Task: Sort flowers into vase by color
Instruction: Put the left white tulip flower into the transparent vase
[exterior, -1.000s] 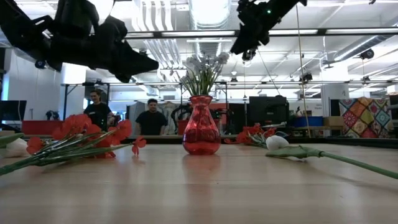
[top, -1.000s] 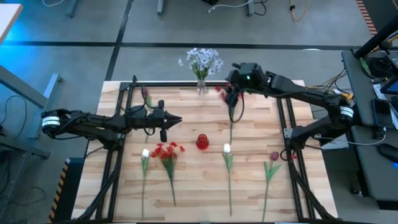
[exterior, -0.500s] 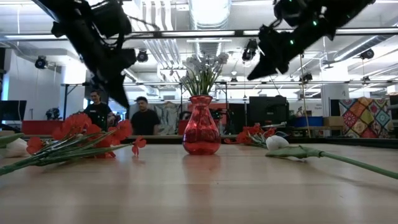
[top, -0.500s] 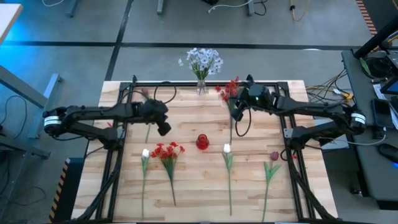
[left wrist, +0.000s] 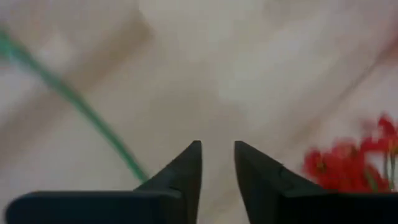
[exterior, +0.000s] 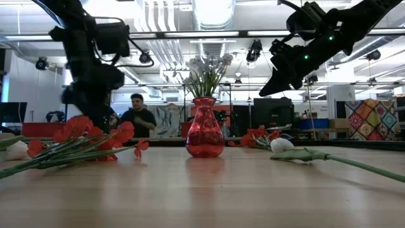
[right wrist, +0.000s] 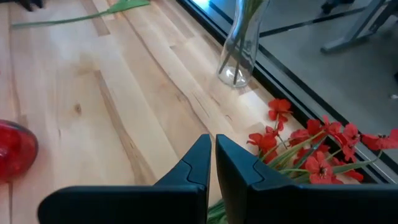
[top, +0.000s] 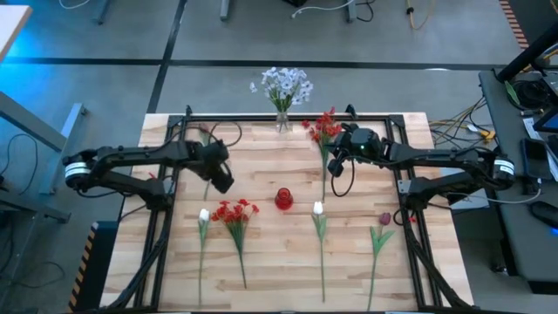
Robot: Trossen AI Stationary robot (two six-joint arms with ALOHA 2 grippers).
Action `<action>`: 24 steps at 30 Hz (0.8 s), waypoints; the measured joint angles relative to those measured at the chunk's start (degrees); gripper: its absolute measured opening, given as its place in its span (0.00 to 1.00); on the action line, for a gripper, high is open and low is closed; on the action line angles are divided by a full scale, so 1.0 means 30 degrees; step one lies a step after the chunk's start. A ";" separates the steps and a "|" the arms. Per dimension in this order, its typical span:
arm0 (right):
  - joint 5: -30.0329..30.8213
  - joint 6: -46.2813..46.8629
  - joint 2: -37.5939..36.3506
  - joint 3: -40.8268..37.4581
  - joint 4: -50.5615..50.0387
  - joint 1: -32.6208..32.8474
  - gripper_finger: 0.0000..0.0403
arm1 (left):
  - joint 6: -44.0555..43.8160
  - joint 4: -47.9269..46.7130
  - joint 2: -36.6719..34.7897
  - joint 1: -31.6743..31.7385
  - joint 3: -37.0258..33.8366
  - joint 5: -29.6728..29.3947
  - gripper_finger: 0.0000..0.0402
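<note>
A small red vase (top: 283, 199) stands mid-table, and a clear vase (top: 282, 118) with white blossoms stands at the far edge. A red cluster (top: 323, 126) lies by the far edge, its stem running toward the near edge. My right gripper (top: 333, 167) hangs shut above that stem, well clear of the table in the low view (exterior: 264, 88), with nothing between its fingers (right wrist: 213, 142). My left gripper (top: 225, 184) points down, open (left wrist: 217, 149), beside the thin stem (left wrist: 93, 118) of a dark pink tulip (top: 204, 133) lying at the far left.
Near the front edge lie a white flower (top: 204, 215), a red cluster (top: 234, 211), another white flower (top: 318, 208) and a dark pink tulip (top: 384, 218), stems toward the near edge. Black rails frame the tabletop (top: 261, 262). A person (exterior: 138, 117) shows in the room behind.
My left gripper has tipped from pointing level toward the table's right to pointing down, staying left of the red vase. My right gripper has come down and moved toward the near edge, uncovering the red cluster. The flowers and vases have kept still.
</note>
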 joint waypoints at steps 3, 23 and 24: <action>-0.0011 0.0000 0.0029 -0.0038 0.0051 0.0007 0.04 | -0.2222 -0.2016 -0.0177 -0.1338 0.0000 0.0053 0.30; 0.0003 0.0277 0.0029 -0.0183 0.0029 0.0044 0.04 | -2.2248 -0.3755 -0.0888 -1.7267 0.0401 0.0149 0.43; -0.0001 0.0291 0.0029 -0.0240 0.0003 0.0090 0.04 | -2.3312 -0.3738 -0.0810 -1.8054 0.0401 0.0116 0.43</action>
